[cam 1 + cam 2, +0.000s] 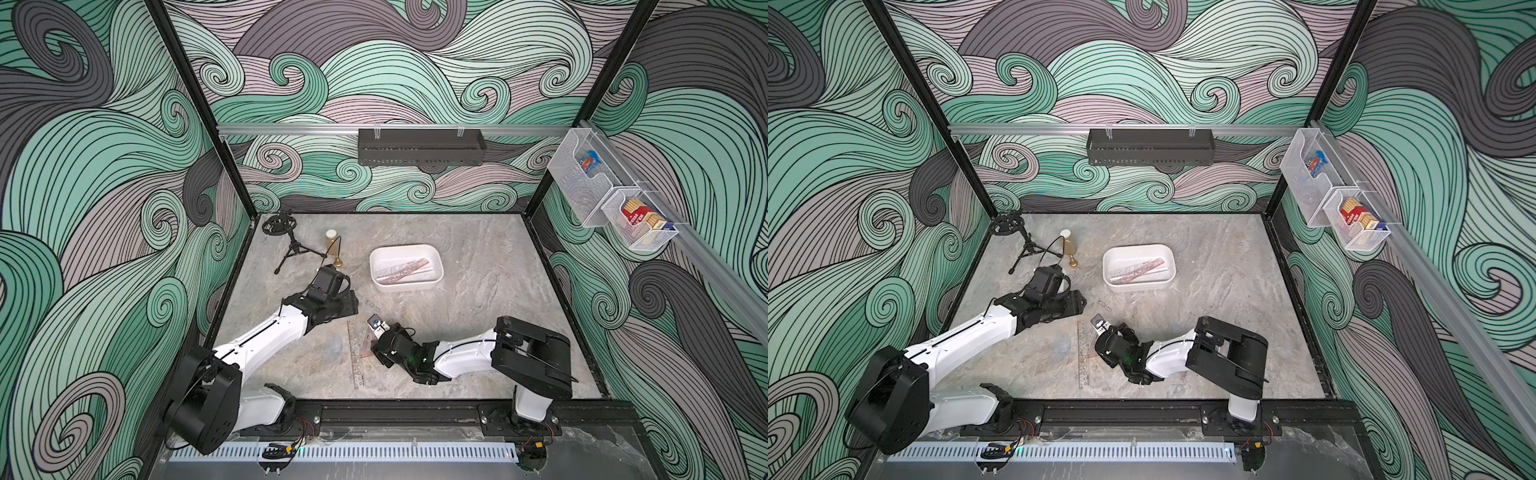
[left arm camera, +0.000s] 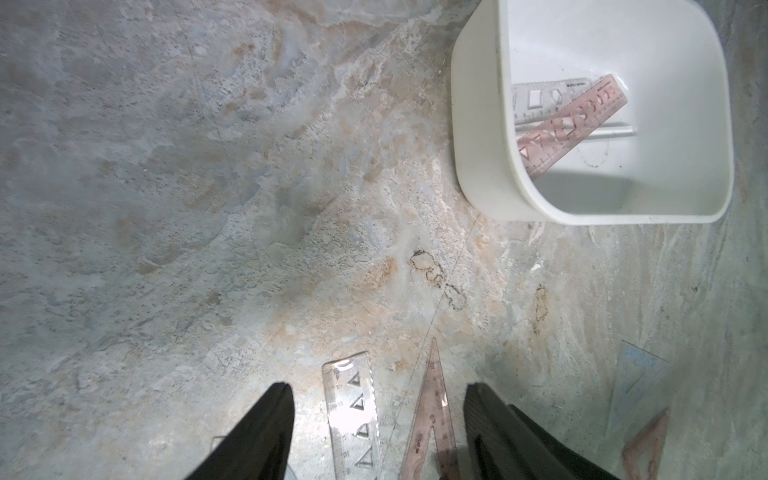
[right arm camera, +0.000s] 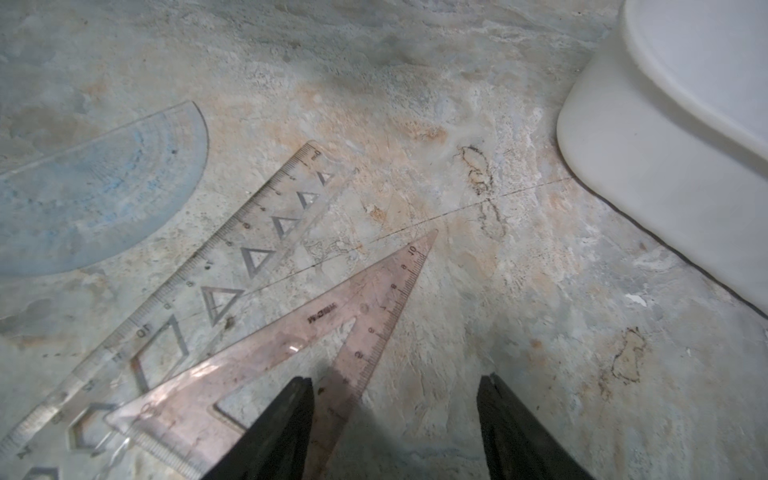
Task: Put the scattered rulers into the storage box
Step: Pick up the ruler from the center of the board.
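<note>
- Box of white plastic sits on the table. It holds a pink ruler lying slantwise across a clear ruler.
- On the arms' side of the box, apart from it, a long ruler with cut-outs lies flat on the table.
- A pink set square lies beside the long ruler, on the side nearer the box, with one corner overlapping it.
- A blue protractor lies beyond the long ruler, farther from the box.
- A blue set square and the corner of a second pink one lie in front of the box too.
- The left gripper is spread wide and empty above the tips of the long ruler and pink set square.
- The right gripper is parted and holds nothing, with one finger over the pink set square's scale edge.
</note>
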`<act>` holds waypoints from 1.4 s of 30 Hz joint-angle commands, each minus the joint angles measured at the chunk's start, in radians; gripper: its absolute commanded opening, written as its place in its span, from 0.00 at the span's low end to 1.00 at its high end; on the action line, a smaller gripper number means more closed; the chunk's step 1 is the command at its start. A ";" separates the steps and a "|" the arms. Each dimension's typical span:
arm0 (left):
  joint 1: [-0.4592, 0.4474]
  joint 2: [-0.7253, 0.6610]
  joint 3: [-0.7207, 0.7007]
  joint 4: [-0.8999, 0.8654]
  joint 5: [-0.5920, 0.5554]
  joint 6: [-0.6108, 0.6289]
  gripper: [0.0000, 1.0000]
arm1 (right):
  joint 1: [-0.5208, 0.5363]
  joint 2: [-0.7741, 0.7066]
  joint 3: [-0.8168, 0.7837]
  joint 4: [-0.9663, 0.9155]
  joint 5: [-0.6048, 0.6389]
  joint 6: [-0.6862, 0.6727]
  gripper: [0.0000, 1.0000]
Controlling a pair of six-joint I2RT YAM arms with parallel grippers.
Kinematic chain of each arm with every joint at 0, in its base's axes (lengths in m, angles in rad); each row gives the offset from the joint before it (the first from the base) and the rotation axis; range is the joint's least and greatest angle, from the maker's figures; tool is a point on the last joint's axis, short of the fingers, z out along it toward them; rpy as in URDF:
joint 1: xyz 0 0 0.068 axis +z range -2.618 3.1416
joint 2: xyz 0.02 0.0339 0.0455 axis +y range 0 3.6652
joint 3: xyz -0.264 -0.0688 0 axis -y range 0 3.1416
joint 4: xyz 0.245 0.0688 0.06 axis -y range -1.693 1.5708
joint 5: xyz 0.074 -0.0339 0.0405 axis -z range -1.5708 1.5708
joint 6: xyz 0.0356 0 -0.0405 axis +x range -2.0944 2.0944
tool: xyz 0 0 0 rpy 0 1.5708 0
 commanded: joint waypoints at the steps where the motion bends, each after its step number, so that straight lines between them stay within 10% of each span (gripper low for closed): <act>1: 0.007 0.019 0.002 -0.005 0.025 0.002 0.69 | 0.003 -0.022 -0.029 -0.015 0.059 -0.009 0.68; 22: 0.019 0.027 0.005 -0.001 0.052 0.005 0.68 | -0.025 -0.052 -0.019 0.033 -0.102 0.003 0.68; 42: 0.032 0.033 -0.006 0.017 0.084 0.005 0.68 | -0.020 -0.006 -0.042 -0.026 0.054 -0.034 0.80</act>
